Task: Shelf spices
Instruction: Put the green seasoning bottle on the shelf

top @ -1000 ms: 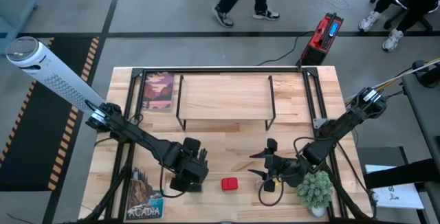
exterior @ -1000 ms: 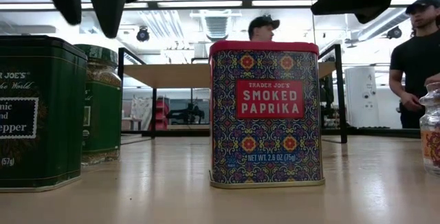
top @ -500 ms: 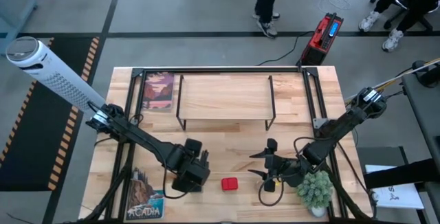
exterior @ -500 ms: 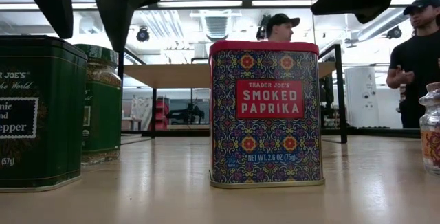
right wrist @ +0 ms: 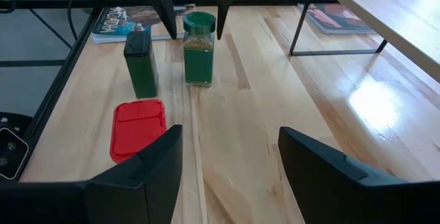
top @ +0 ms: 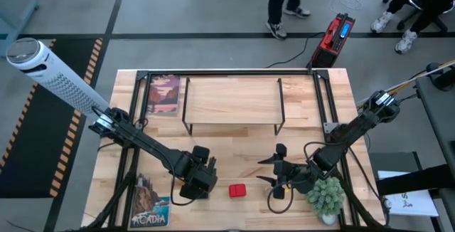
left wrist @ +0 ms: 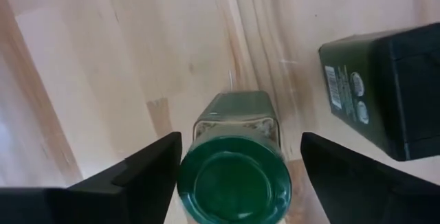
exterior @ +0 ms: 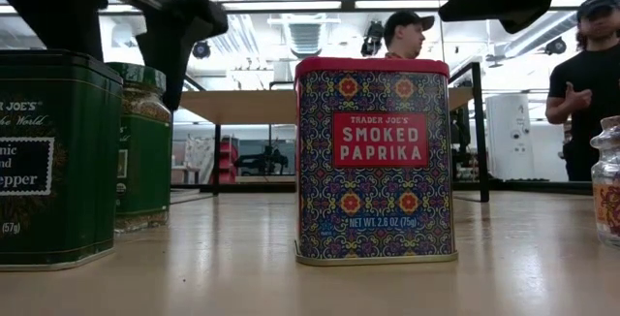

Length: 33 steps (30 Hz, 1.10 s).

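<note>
The green-lidded jar (left wrist: 232, 172) stands upright on the table beside the dark olive tin (left wrist: 385, 90). My left gripper (left wrist: 234, 183) is open, pointing down over the jar, with one finger on either side of the lid (right wrist: 199, 22) and not touching it. The red tin (right wrist: 137, 128) stands nearer the table's middle (top: 237, 189). My right gripper (right wrist: 227, 176) hangs open above the table, right of the red tin, with nothing between its fingers. A small round jar (exterior: 608, 185) stands at the right. The shelf (top: 231, 100) stands at the far middle on black legs.
A picture book (top: 165, 93) lies left of the shelf and another (top: 149, 203) at the near left corner. A potted plant (top: 327, 196) stands near the right arm. Black frame rails (top: 131, 154) run along the table's sides. People stand beyond the far edge.
My left gripper has opened wider and sunk straight down, so its fingers now stand on either side of the green-lidded jar's lid. The spices and the right arm have kept still.
</note>
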Each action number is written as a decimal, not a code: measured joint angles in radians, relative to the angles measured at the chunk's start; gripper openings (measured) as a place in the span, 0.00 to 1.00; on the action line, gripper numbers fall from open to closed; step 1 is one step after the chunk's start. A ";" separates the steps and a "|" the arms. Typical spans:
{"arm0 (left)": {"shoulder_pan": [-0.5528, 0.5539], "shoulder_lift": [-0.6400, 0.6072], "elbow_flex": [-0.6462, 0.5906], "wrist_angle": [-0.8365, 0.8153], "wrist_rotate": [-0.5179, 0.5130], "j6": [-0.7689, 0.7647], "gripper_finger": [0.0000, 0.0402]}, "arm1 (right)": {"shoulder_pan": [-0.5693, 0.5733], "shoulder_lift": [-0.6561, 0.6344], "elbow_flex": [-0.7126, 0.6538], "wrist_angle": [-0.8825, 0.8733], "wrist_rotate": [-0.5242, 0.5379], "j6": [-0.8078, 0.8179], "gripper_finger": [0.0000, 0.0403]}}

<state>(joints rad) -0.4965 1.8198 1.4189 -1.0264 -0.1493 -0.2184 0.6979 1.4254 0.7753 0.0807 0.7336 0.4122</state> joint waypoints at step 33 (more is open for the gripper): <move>0.009 0.000 -0.105 0.131 0.012 -0.008 0.48 | 0.000 0.000 0.000 -0.001 0.000 -0.001 0.52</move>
<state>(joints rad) -0.4877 1.8202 1.3136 -0.8957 -0.1375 -0.2264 0.6979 1.4250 0.7757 0.0799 0.7338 0.4110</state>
